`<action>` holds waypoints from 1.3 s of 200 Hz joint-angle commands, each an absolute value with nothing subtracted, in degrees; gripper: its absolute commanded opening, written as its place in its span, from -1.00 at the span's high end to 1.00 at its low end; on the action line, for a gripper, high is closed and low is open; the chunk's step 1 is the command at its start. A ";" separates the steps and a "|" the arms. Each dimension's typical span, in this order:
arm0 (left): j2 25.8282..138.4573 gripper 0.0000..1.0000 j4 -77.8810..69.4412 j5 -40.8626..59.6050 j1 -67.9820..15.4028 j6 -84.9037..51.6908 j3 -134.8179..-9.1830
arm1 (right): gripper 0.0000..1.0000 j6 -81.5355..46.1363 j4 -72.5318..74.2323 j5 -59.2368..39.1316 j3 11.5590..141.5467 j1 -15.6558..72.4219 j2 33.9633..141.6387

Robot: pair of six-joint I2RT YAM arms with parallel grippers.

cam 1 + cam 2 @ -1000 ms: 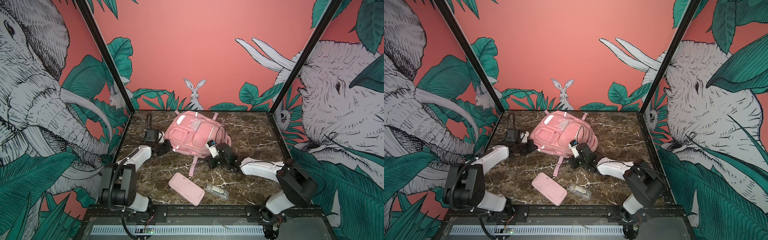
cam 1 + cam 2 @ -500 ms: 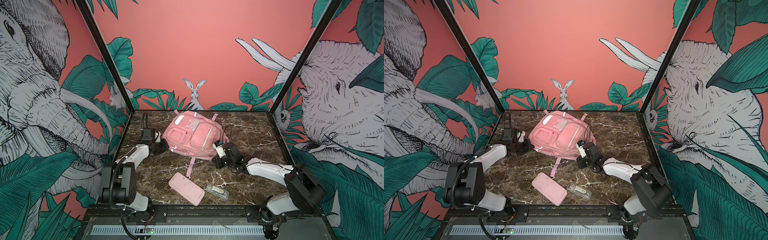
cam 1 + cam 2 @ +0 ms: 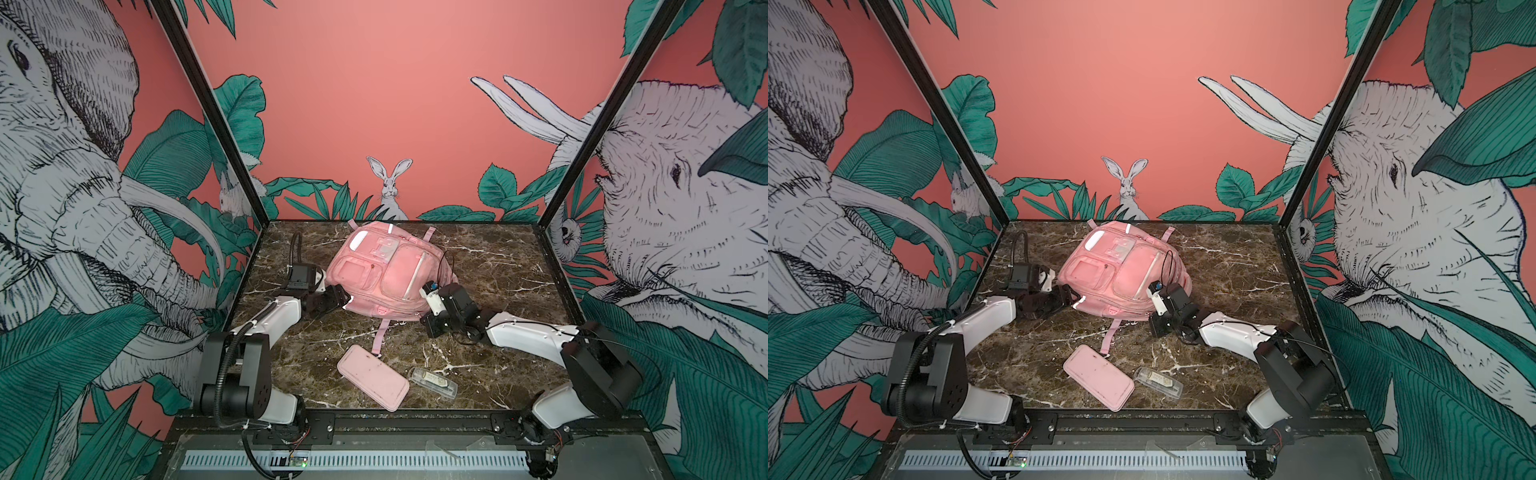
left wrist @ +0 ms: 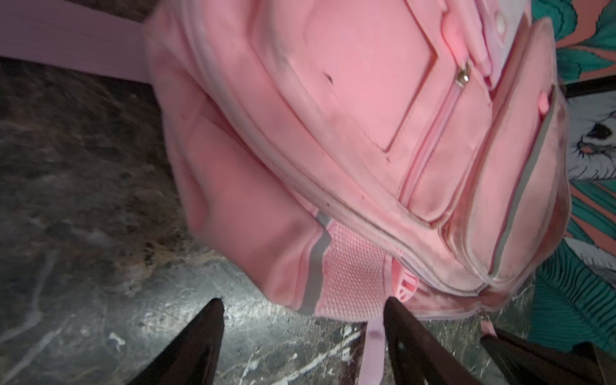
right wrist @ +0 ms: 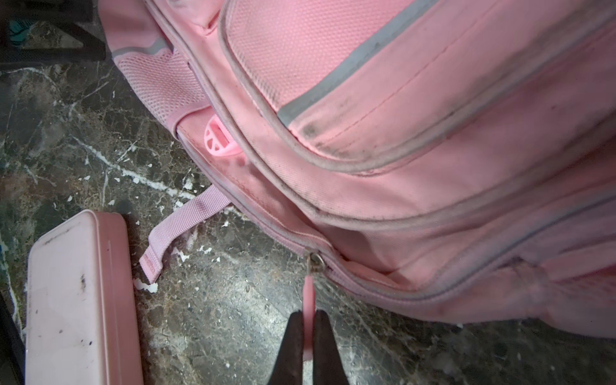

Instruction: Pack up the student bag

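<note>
The right claw (image 5: 308,320) was pressed together on the pink zipper tab (image 5: 310,290), with the metal slider (image 5: 315,261) just beyond its tips at the bag's lower seam. The left claw (image 4: 301,301) stood spread and held nothing, its tips just beside the mesh side pocket (image 4: 353,263). The student bag (image 3: 382,270) lay face up in the middle of the tabletop (image 3: 498,266), toward the back wall. A pink pouch (image 3: 372,376) and a clear case (image 3: 434,380) lay near the front edge. To open the zip well, the pull should likely follow the seam's curve rather than lift away. The soft bag would probably slide unless the left claw braced it.
</note>
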State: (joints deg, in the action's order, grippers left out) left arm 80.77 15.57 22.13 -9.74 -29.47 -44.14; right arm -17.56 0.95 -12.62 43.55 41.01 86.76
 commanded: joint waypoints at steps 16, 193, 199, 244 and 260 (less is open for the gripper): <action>77.19 -0.63 14.05 17.94 -19.65 -35.18 -41.16 | 1.00 -17.69 0.60 -12.47 44.85 41.69 85.88; 89.91 0.55 5.48 17.22 -24.44 -38.49 -45.68 | 1.00 -17.45 -1.63 -10.86 44.13 42.84 83.42; 89.99 0.74 6.25 16.61 -24.39 -37.82 -46.12 | 1.00 -17.22 -2.08 -10.60 44.13 42.83 83.28; 89.76 1.00 10.02 15.05 -22.91 -35.04 -48.03 | 1.00 -16.18 -4.45 -7.86 43.60 42.46 82.02; 89.01 1.00 11.43 14.43 -21.68 -33.99 -48.16 | 1.00 -15.90 -5.78 -7.10 43.30 41.74 81.85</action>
